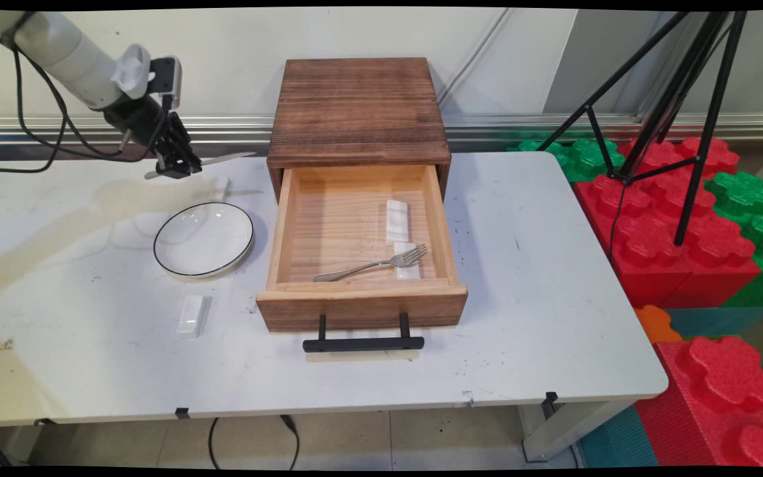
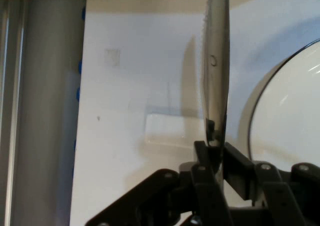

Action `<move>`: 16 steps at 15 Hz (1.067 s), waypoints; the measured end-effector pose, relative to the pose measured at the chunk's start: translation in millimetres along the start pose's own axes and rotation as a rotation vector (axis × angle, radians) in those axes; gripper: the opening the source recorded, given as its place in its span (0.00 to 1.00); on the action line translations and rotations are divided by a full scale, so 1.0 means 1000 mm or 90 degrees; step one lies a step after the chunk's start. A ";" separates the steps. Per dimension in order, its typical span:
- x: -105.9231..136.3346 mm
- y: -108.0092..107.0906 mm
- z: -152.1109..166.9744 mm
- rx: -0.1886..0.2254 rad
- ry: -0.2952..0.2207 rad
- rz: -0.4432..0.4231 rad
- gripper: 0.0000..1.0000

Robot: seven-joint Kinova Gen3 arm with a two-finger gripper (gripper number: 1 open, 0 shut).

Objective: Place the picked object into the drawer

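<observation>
- Gripper (image 1: 176,169) up at about ten o'clock of the main view, raised above the table (image 1: 554,298), fingers pressed together on a table knife (image 1: 219,159).
- Knife pinched by its handle end; blade lying roughly level, pointing toward three o'clock at the wooden drawer box (image 1: 358,109); short stub of handle poking out at the nine o'clock side of the fingers.
- In the hand view: gripper (image 2: 214,148) clamped tight on the knife (image 2: 216,61), blade seen edge-on, running straight up to twelve o'clock, serrated edge facing nine o'clock.
- Just below the gripper on the table: small white rest (image 1: 221,187), also seen in the hand view (image 2: 167,130) at nine o'clock of the blade.
- White plate with dark rim (image 1: 203,238) at about five o'clock of the gripper, lying flat; its edge showing in the hand view (image 2: 285,131) at three o'clock.
- Second white rest (image 1: 191,315) at six o'clock of the plate, well apart from the gripper.
- Drawer (image 1: 361,265) pulled open toward six o'clock, black handle (image 1: 363,343) in front.
- Inside the drawer: fork (image 1: 371,264) lying slantwise, tines propped on one white block (image 1: 408,265); another white block (image 1: 397,220) just beyond at twelve o'clock.
</observation>
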 end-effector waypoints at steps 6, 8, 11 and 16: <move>0.030 0.027 -0.043 -0.018 0.035 0.011 0.00; 0.040 0.036 -0.052 -0.026 0.047 0.015 0.00; 0.057 0.050 -0.063 -0.039 0.067 0.020 0.00; 0.088 0.074 -0.073 -0.061 0.099 0.025 0.00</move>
